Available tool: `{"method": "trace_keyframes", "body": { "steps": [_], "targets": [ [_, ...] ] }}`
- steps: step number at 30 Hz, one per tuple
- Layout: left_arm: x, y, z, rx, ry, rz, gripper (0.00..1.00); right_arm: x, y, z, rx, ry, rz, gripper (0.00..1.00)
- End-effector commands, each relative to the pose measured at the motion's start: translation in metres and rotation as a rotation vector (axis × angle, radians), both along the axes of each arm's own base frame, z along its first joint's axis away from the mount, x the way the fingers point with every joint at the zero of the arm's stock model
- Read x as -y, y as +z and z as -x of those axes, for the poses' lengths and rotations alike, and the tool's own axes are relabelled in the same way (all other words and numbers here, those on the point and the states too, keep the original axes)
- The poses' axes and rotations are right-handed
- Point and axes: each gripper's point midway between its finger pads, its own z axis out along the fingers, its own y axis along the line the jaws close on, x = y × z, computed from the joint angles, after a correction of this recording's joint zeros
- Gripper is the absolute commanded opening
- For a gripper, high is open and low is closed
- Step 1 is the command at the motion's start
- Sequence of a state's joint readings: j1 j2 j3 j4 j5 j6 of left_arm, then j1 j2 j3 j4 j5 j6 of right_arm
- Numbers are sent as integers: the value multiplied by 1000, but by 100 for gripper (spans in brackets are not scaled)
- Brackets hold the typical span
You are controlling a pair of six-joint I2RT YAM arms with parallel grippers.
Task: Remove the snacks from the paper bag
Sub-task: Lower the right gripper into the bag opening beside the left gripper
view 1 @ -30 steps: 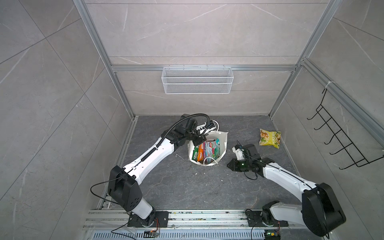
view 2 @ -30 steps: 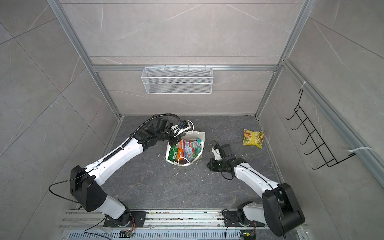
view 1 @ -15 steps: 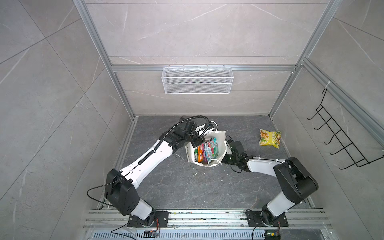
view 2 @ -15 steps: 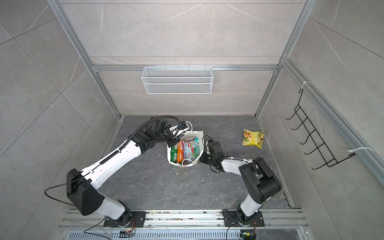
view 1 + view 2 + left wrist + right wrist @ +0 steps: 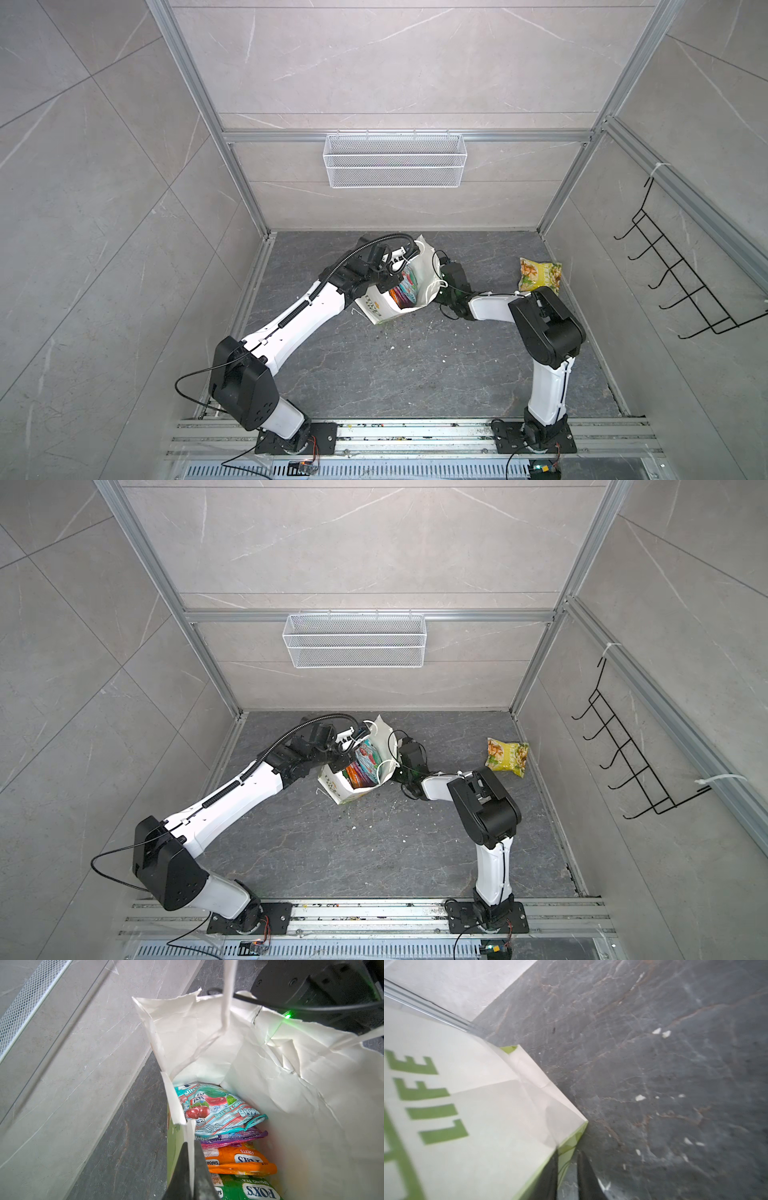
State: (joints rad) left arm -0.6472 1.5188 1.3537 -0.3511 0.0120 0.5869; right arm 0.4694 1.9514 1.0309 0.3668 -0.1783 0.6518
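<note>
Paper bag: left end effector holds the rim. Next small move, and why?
Probably close the right end effector on the paper bag at its bottom corner: its jaws straddle that edge, apart, while the left end effector pinches the rim and the FOX'S packets lie deep inside, so tipping looks easier than reaching.

Left arm (image 5: 299, 316) and right arm (image 5: 546, 386): white shells, chunky black joints. Ribbed black hose (image 5: 386, 237) runs along the left one; left gripper (image 5: 191, 1151) is just two black wedges.
</note>
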Motion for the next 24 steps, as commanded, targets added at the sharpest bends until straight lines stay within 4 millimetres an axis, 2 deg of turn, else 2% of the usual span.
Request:
{"method": "trace_keyframes", "body": {
  "steps": [1, 2, 5, 6, 7, 9, 13, 14, 16, 19, 21, 24],
  "targets": [
    [22, 36, 12, 76, -105, 123, 0, 14, 46, 8, 108, 1, 97, 24],
    [23, 36, 13, 72, -110, 130, 0, 26, 47, 13, 107, -19, 147, 24],
    [28, 37, 17, 52, -132, 158, 0, 61, 72, 25, 175, -58, 266, 22],
    [30, 38, 18, 48, -135, 169, 0, 75, 87, 27, 212, -82, 308, 15],
    [32, 39, 19, 42, -137, 177, 0, 91, 95, 29, 228, -117, 354, 1],
    [36, 37, 25, 31, -144, 173, 0, 118, 116, 31, 258, -166, 391, 0],
    [40, 31, 33, 34, -143, 165, 0, 143, 151, 32, 205, -88, 326, 0],
    [40, 30, 35, 28, -142, 167, 0, 144, 166, 34, 216, -71, 310, 1],
    [40, 26, 38, 12, -137, 170, 0, 141, 192, 41, 253, -29, 286, 8],
    [41, 23, 43, -2, -137, 186, 0, 120, 233, 62, 318, 89, 191, 14],
    [42, 23, 46, -16, -137, 195, 0, 94, 252, 82, 349, 204, 66, 15],
    [44, 22, 53, -38, -151, 212, 0, 45, 256, 116, 365, 399, 27, 15]
  ]
}}
